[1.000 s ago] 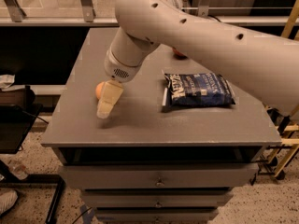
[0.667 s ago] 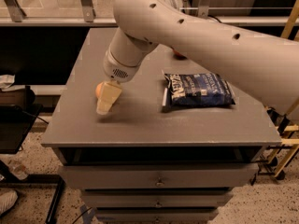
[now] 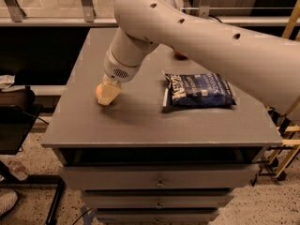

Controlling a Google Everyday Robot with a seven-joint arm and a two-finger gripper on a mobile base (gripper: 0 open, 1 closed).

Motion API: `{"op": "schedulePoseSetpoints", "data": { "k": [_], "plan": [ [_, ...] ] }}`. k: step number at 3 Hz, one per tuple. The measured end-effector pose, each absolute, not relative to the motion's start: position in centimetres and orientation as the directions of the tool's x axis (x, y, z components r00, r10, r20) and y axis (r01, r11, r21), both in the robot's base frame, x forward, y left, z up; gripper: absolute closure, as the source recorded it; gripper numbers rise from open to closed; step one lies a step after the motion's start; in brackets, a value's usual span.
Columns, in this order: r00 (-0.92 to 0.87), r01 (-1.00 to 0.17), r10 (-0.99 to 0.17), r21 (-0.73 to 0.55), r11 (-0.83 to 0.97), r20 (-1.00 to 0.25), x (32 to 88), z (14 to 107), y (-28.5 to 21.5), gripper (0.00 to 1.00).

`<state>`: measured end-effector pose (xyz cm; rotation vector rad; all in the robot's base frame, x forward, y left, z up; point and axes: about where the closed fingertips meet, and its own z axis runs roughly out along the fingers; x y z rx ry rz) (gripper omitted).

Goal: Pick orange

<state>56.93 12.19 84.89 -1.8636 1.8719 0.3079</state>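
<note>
Compared with a second ago, you see the gripper (image 3: pixel 108 95) drawn slightly farther up the table (image 3: pixel 140 125), now overlapping more of the orange (image 3: pixel 99 92).

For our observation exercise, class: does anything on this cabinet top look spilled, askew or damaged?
Nothing stands out. The gripper is down at the orange at the left of the cabinet top; the blue bag lies flat on the right.

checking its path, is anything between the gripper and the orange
Nothing visible does: the gripper sits right against the orange on the left of the table, and the chip bag lies off to the right.
</note>
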Motion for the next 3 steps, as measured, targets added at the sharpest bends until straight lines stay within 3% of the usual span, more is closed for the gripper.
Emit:
{"op": "schedulePoseSetpoints", "data": {
  "k": [1, 2, 3],
  "plan": [
    [0.052, -0.980, -0.869, -0.193, 0.051, -0.493, 56.9, 85.9, 12.1, 0.87],
    [0.078, -0.968, -0.846, -0.242, 0.061, -0.527, 56.8, 88.6, 11.3, 1.00],
    [0.110, -0.961, -0.824, -0.271, 0.054, -0.556, 56.6, 90.8, 10.9, 1.00]
  ]
}}
